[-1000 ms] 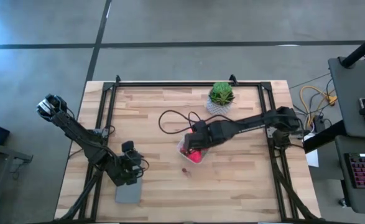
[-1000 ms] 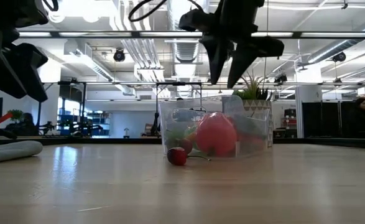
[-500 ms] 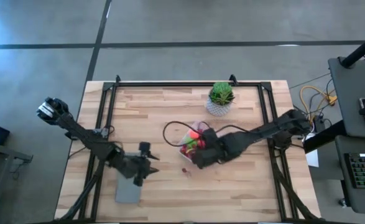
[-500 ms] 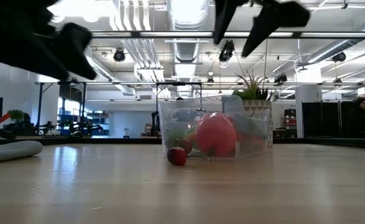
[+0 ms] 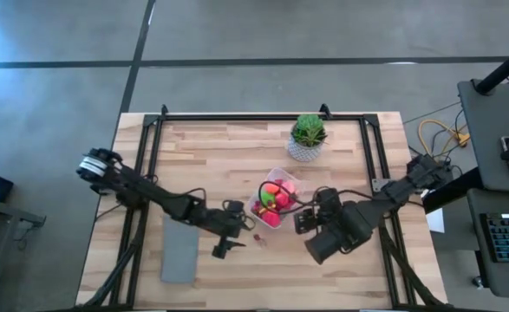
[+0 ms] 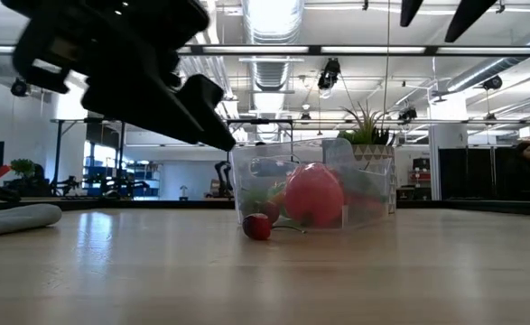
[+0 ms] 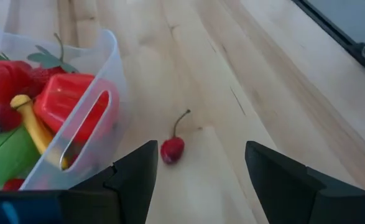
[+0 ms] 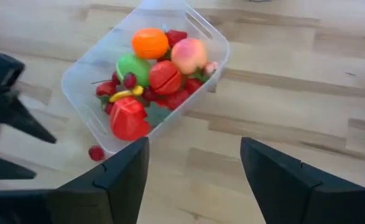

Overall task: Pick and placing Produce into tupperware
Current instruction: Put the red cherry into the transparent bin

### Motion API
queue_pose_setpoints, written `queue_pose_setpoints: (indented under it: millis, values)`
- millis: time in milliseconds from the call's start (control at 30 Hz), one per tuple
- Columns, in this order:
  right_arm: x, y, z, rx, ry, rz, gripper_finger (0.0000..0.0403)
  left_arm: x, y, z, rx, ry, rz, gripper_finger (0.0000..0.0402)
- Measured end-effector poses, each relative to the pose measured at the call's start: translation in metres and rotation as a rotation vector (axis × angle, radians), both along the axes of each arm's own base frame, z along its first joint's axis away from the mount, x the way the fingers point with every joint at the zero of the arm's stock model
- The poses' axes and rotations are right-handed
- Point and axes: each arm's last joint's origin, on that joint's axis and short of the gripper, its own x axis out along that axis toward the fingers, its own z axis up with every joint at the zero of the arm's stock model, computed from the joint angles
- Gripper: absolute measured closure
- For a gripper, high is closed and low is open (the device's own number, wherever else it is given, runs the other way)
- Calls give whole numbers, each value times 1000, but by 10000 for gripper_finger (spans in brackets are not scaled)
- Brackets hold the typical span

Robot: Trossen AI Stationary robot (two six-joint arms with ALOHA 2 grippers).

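Left gripper (image 7: 198,180) spread open and empty, a lone cherry (image 7: 172,149) on the table just ahead between its fingers, tub (image 7: 92,118) of produce (image 7: 20,93) beside it, right gripper (image 8: 194,180) also parted, holding nothing, raised to the right of the tub

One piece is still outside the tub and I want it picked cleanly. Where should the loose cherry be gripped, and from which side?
Grip the cherry on its round red body, coming straight down. Its thin stem lies flat on the table, too slim to pinch. The tupperware wall stands close beside it, so a sideways approach looks crowded. The left pincer, open, already faces it; the right pincer hangs farther back.
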Motion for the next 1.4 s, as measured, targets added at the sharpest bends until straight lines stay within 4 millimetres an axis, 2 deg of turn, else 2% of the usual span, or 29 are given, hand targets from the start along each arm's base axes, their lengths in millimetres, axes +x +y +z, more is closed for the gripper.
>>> queue_pose_setpoints:
  millis: [267, 533, 800, 1400]
  values:
    - [-4, 3, 0, -15, 23, 30, 163, 22, 7, -8, 1, 23, 33, 174]
    - [-6, 2, 0, -40, 64, 58, 164, 37, 6, -30, 14, 82, 34, 174]
    - [-9, 0, 0, -64, 103, 60, 163, 51, 6, -28, 5, 76, 42, 174]
    - [-9, -1, -3, -77, 124, 77, 167, 49, 7, -32, -9, 136, 52, 174]
